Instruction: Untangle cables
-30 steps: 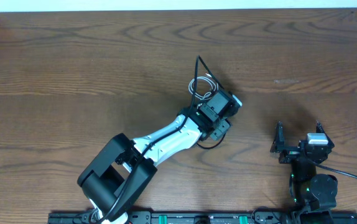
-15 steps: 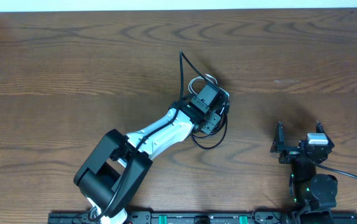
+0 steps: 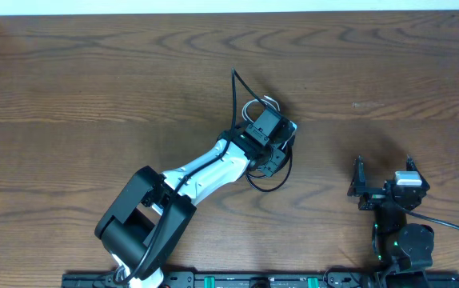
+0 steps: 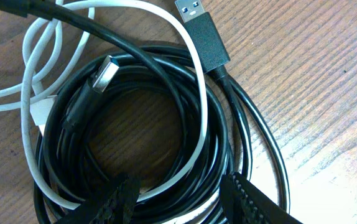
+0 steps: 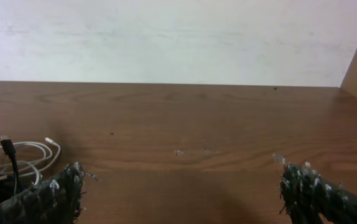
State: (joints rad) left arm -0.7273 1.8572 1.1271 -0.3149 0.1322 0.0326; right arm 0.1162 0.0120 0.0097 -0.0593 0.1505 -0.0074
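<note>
The cables lie tangled in one pile at the table's middle (image 3: 255, 108). In the left wrist view a black cable with a black USB plug (image 4: 203, 34) and a second black cable with a silver plug (image 4: 101, 71) are coiled together. The white cable (image 4: 200, 81) loops over them. My left gripper (image 4: 181, 202) straddles the coil's near side, its fingers closed in on a bundle of black strands and the white one. It sits over the pile (image 3: 281, 138). One black end (image 3: 233, 88) trails away. My right gripper (image 3: 383, 166) is wide open and empty (image 5: 178, 193), far right of the pile.
The wooden table (image 3: 93, 80) ends at a white wall strip along the far side. The cable pile shows at the left edge of the right wrist view (image 5: 17, 152). A black loop (image 3: 271, 184) lies beside the left arm.
My left gripper moved left over the pile, and the cables stayed in place. The arm's own black wire swung left and more of a loop came into view near the arm. Almost nothing has moved in the last half second.
</note>
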